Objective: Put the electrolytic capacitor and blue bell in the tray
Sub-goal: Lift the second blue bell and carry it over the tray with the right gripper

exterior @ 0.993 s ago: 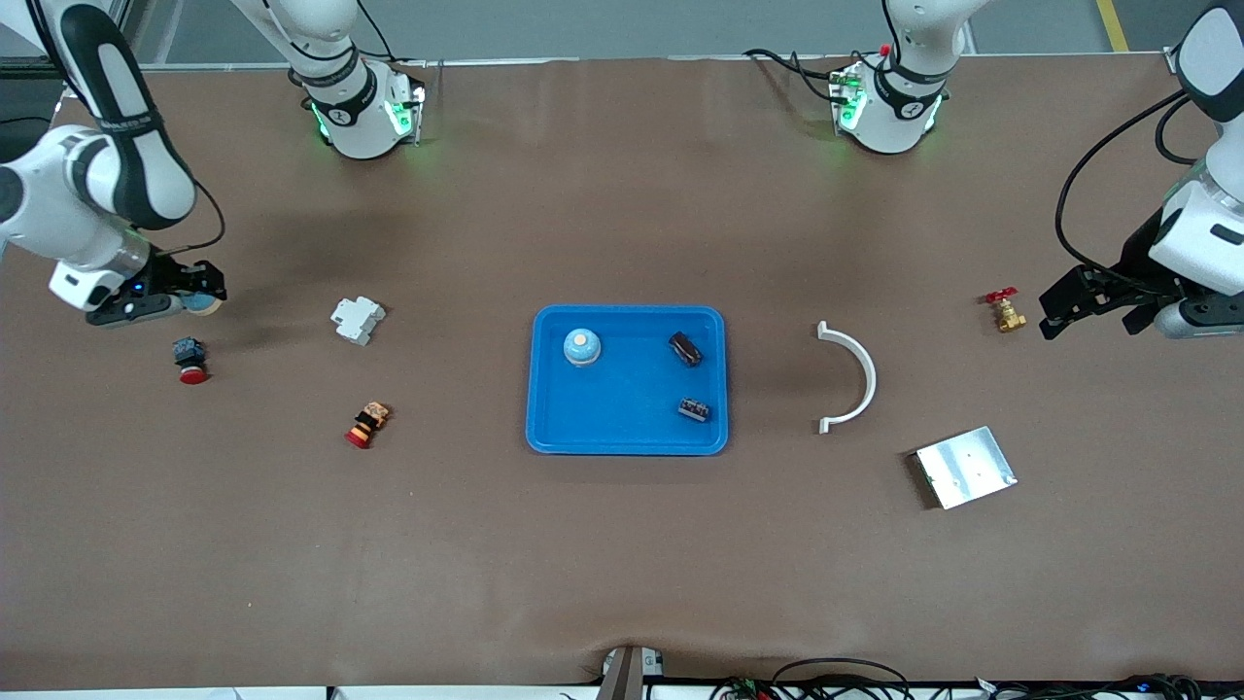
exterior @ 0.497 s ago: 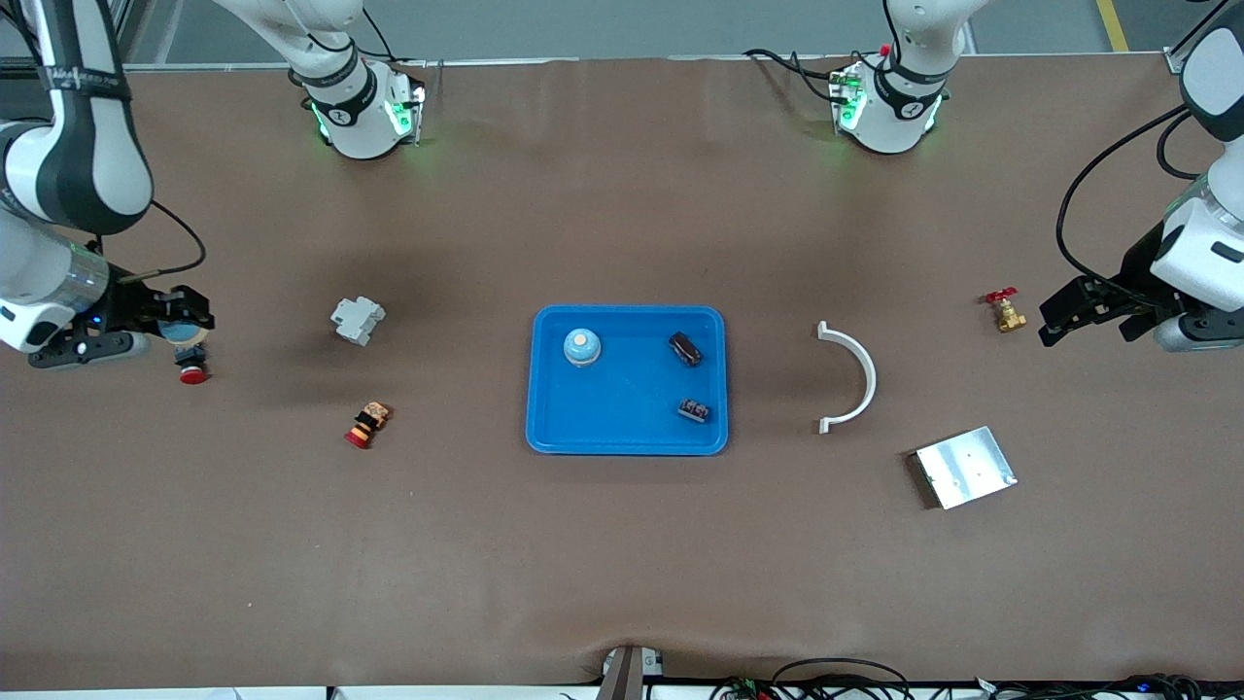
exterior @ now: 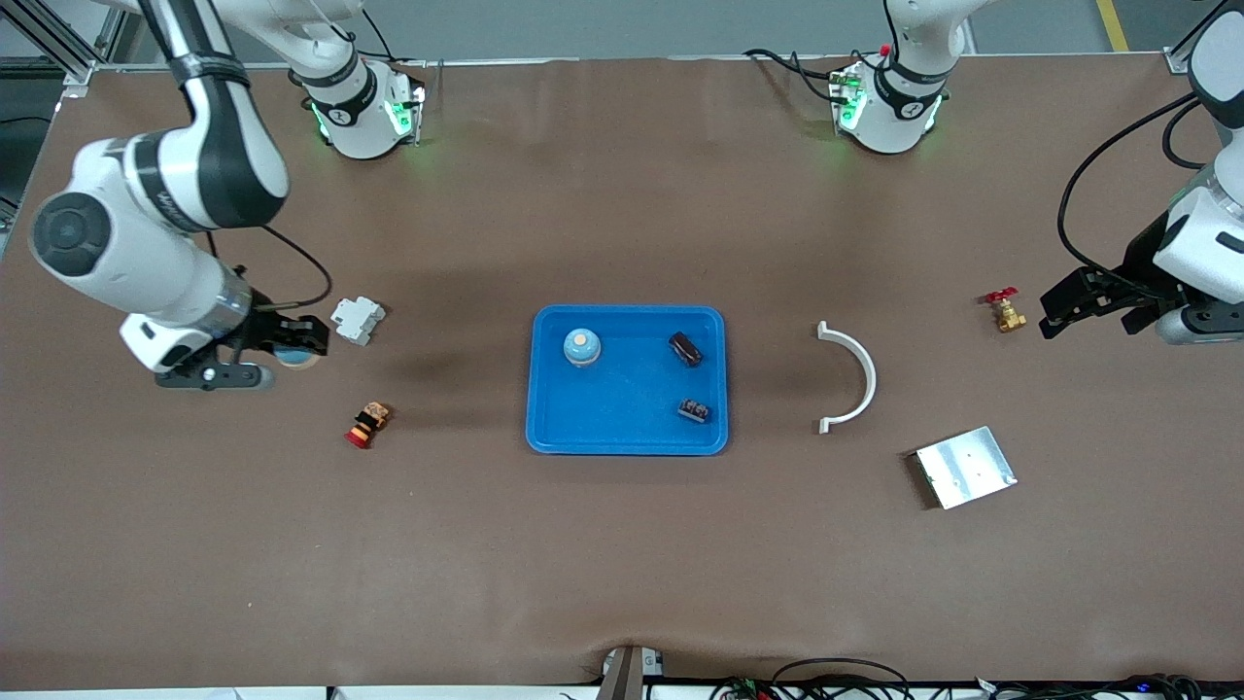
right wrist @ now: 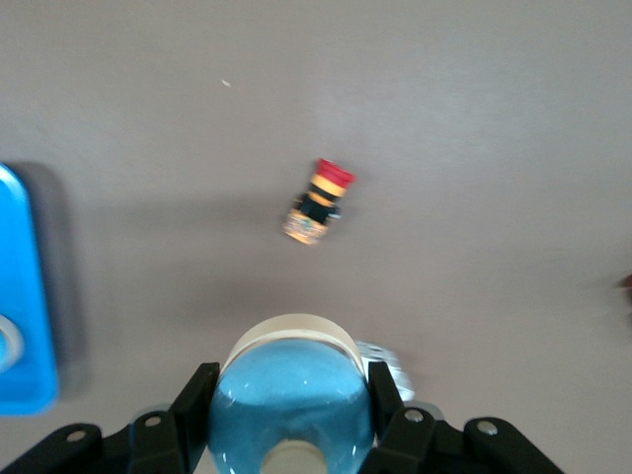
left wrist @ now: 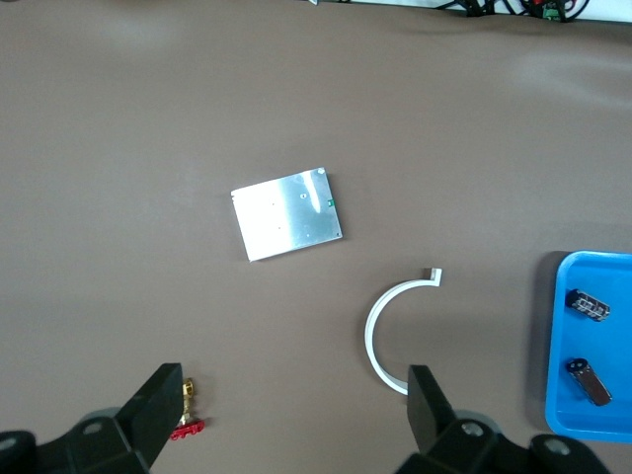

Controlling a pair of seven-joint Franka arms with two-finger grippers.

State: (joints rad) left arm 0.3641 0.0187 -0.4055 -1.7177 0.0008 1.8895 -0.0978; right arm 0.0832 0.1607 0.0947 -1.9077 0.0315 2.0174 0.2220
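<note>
Bright-blue tray (exterior: 627, 435), pale-blue bell (right wrist: 292, 405), silver plate (exterior: 966, 468), white arc (exterior: 855, 379), brown table (exterior: 622, 564)

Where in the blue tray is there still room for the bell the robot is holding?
The right gripper holds a blue bell. In the tray, another bell fills one corner near the bases; two dark parts crowd the left arm's side. The middle and the corner nearest the camera, right arm's end, look bare.
</note>
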